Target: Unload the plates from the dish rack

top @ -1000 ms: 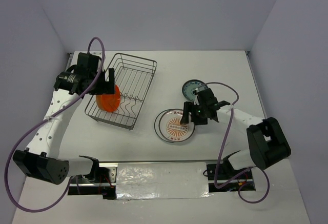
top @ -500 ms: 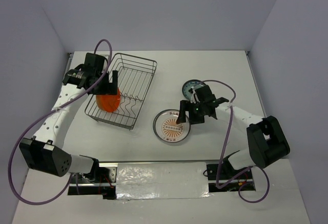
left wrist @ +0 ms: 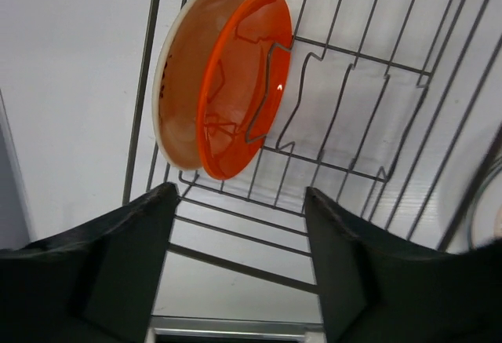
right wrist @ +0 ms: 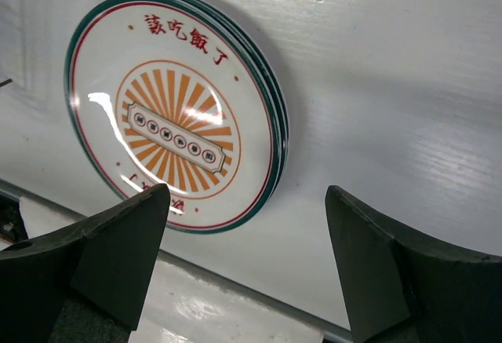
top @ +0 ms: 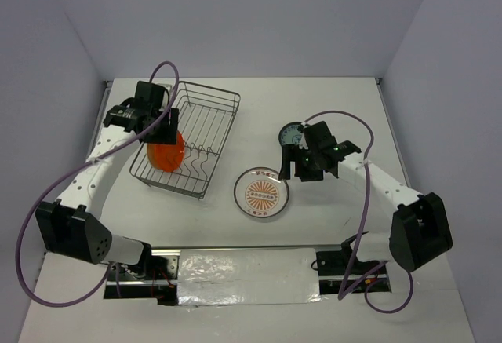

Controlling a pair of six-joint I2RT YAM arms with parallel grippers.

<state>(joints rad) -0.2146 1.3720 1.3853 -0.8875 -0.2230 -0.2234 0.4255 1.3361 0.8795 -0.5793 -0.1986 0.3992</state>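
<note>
Withdrawn since half a second ago: the right hand has come off the sunburst plate and now hangs clear of it, fingers spread, nothing held. Over the same interval the left hand has shifted only slightly and sits over the near-left end of the dish rack. The sunburst plate lies flat, face up, on the counter just right of the rack's near corner; the teal plate lies further right of the rack. Left wrist view: two plates stand on edge in the rack's dividers, the orange-backed plate touching a cream plate on its outer side. The left hand is spread wide below the pair, touching neither. Judgement: set-down is complete on the right side, and the step in hand is the left hand's approach to the orange-backed plate. The next move calls for closing on one rim only, then lifting straight out of the divider so the neighbour is not dragged along.
</note>
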